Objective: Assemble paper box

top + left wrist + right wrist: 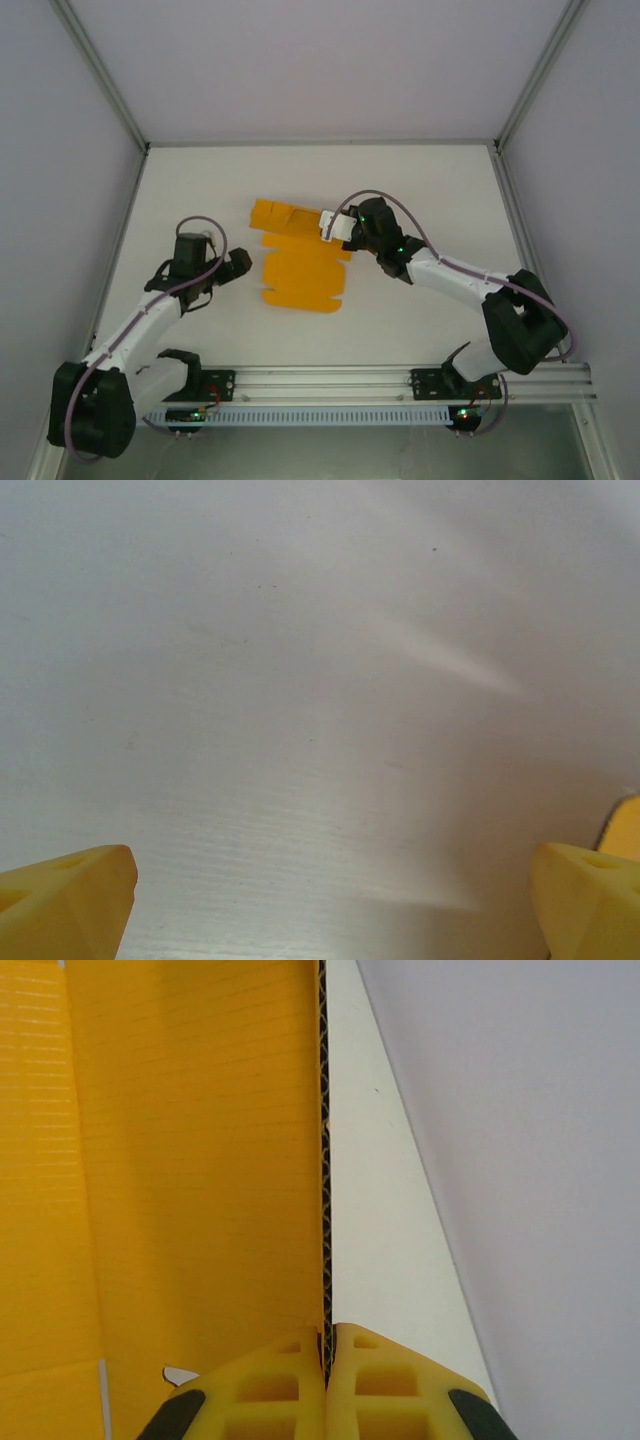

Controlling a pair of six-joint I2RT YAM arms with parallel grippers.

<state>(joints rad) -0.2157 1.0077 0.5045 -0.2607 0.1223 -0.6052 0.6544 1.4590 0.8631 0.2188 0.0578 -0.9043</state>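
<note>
the left gripper (238,263) sits just left of the paper box (300,270), near its left edge but apart from it. its fingers (70,900) are spread wide with nothing between them, and its wrist view shows bare tabletop (430,180) under the gap. a sliver of orange at the far right of that view may be the box's edge, though it is too small to be sure.

the paper box is an unassembled orange-yellow die-cut sheet, lying mostly flat on the tabletop between the two arms. one panel reaches up and left and a wider one lies nearer the arm bases.

at the box's upper right edge, the right gripper (335,225) has its fingers pressed together on a flap of the card. the right wrist view shows that flap edge-on, with its fluted core running straight up from the clamp.

judging from this, the fold is barely begun and only one side of the sheet is held. nothing pins the flat part, so if the right arm lifts or turns the flap, the whole sheet could slide or swing instead of bending at the crease. the hold is on thin card near an edge, so a hard pull could slip it free or kink the flap off its score line. if the left gripper comes in low, it could shove the sheet sideways.
</note>
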